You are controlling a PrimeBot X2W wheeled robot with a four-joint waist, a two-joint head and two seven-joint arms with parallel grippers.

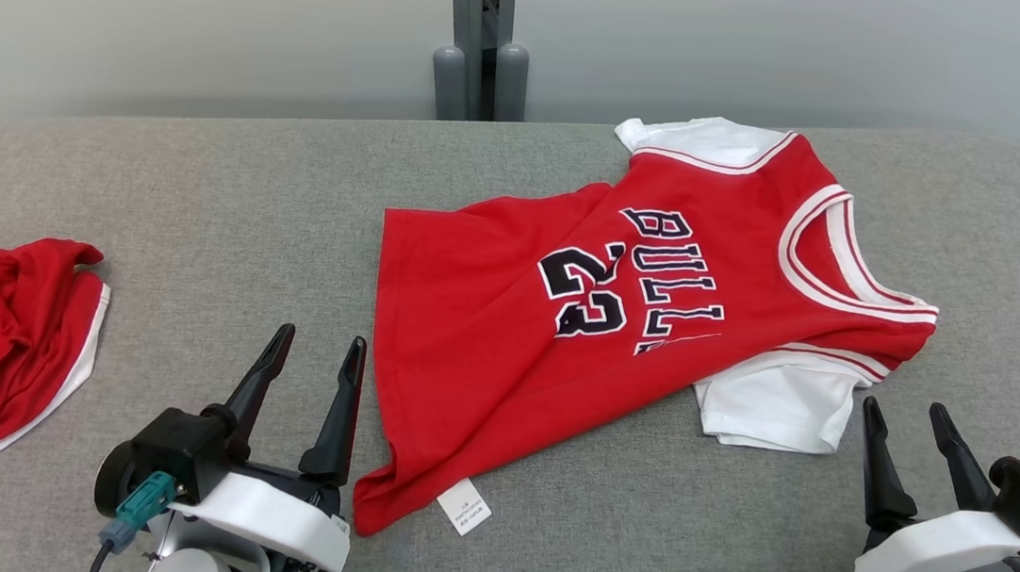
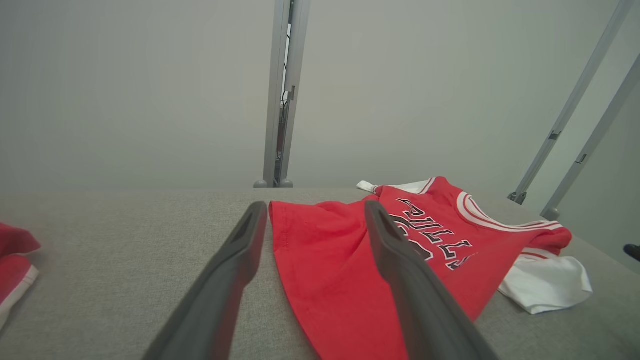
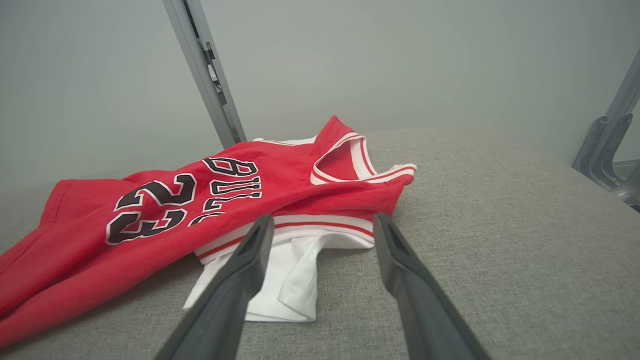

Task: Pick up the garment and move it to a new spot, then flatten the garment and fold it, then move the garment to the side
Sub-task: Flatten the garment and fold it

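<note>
Lying rumpled on the grey table (image 1: 197,196), the red 23 jersey (image 1: 487,322) sits between the left gripper (image 1: 322,335) and right gripper (image 1: 903,404), both spread wide, holding nothing.

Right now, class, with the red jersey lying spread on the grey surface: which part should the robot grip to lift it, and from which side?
Probably the near hem corner beside the white label, approached from the robot's left, and the white sleeve poking out under the red jersey, from its right. Both are free edges lying closest to the open jaws, so they should pinch easily.
</note>
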